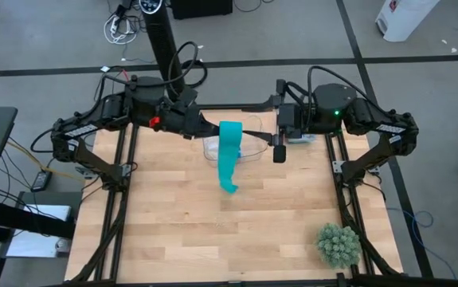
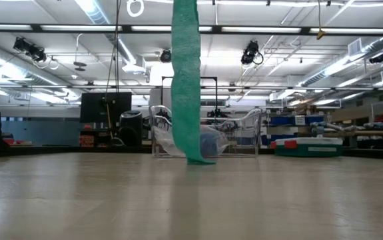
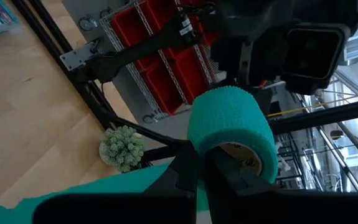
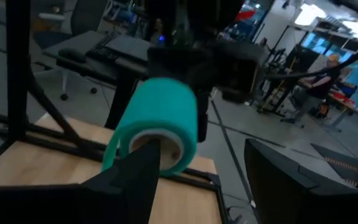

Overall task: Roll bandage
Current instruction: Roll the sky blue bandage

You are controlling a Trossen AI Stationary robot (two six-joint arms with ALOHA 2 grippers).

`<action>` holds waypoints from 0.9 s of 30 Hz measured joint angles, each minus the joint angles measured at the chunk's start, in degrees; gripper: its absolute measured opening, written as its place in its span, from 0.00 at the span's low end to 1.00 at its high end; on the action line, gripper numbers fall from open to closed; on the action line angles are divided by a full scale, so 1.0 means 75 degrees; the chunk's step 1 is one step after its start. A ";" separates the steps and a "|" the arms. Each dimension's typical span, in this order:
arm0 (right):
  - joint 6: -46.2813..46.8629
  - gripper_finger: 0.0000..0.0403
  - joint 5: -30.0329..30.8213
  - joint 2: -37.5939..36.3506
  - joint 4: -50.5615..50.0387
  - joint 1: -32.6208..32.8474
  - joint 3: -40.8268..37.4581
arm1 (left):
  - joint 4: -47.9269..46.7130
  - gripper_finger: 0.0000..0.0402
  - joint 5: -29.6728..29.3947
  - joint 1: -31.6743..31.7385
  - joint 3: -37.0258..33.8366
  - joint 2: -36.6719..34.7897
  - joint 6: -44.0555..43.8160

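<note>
The bandage is a teal roll [image 3: 228, 124] on a cardboard core, held high over the table by my left gripper [image 3: 207, 177], which is shut on it. Its loose ribbon [image 2: 186, 80] hangs straight down, and the lower end [image 2: 199, 159] rests on the table. My right gripper [image 4: 202, 152] faces the roll's other end [image 4: 160, 118] with its fingers about half open. One fingertip [image 4: 142, 163] stands before the core's opening; whether it touches, I cannot tell. From above, both grippers meet at the roll [image 1: 230, 129]. My left gripper holds the roll by the rim at its left end [image 3: 211, 148]. One finger seems to sit inside the core and the other outside the teal wall. The fingers come in level from the table's left. The roll is lifted clear, its axis level, with the ribbon hanging below it.
A clear plastic tray [image 1: 248, 150] stands on the table under the grippers, with something blue in it [image 2: 212, 141]. A green spiky ball [image 1: 338, 244] sits at the near right corner. The dark frame rails [image 1: 125, 199] run along both sides of the wooden top.
</note>
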 joint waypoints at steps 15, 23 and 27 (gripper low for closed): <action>-0.0404 0.45 -0.0210 0.0376 0.0331 -0.0001 0.0000 | -0.0064 0.05 -0.0135 0.0000 0.0000 0.0000 0.0093; -0.0387 0.22 -0.0316 0.0376 0.0480 -0.0031 0.0000 | -0.0025 0.05 -0.0221 0.0001 0.0001 -0.0003 0.0222; -0.0317 0.07 -0.0436 0.0376 0.0433 -0.0042 0.0000 | -0.0044 0.05 -0.0275 0.0000 0.0000 0.0000 0.0409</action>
